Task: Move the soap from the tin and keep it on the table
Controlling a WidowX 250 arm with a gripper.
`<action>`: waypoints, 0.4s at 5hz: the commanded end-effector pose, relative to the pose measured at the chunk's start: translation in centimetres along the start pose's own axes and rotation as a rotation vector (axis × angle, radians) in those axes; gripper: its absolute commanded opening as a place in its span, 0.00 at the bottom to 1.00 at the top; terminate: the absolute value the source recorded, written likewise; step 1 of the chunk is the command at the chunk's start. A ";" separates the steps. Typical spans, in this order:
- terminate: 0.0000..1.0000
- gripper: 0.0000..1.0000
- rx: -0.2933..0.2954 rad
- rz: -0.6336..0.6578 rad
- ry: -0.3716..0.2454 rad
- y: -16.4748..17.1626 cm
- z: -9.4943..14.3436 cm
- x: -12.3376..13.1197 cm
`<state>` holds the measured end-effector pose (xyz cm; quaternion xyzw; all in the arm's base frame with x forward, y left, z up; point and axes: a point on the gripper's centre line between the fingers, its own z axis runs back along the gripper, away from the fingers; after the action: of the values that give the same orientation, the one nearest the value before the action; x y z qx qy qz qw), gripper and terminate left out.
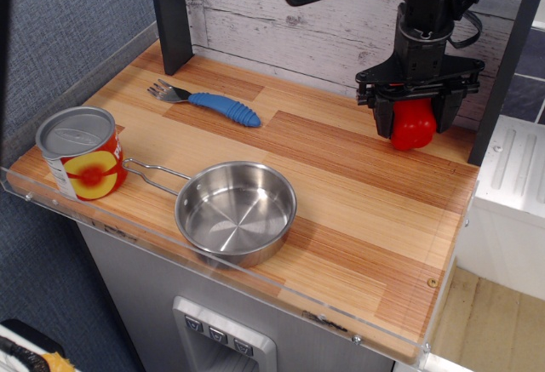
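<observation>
I have the pincer (pixel 415 121) clamped on the soap (pixel 413 125), just above the tabletop (pixel 366 210) at its far right corner, well apart from the empty tin (pixel 236 212) near the front edge, so I can set it down clear.

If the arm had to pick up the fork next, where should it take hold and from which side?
Grip the fork on its thick blue handle, coming straight down from above, jaws closing across the handle's width. It lies flat on the table with bare wood on both sides; the metal tines are thin and low. The gripper now holds the soap.
</observation>
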<state>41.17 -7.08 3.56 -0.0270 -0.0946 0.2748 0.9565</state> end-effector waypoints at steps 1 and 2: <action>0.00 0.00 -0.002 0.006 -0.025 -2.0 1.2 0.5; 0.00 0.00 0.015 -0.005 0.014 -1.8 1.6 0.1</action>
<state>40.83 -8.10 3.16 -0.0101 -0.0584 0.2802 0.9581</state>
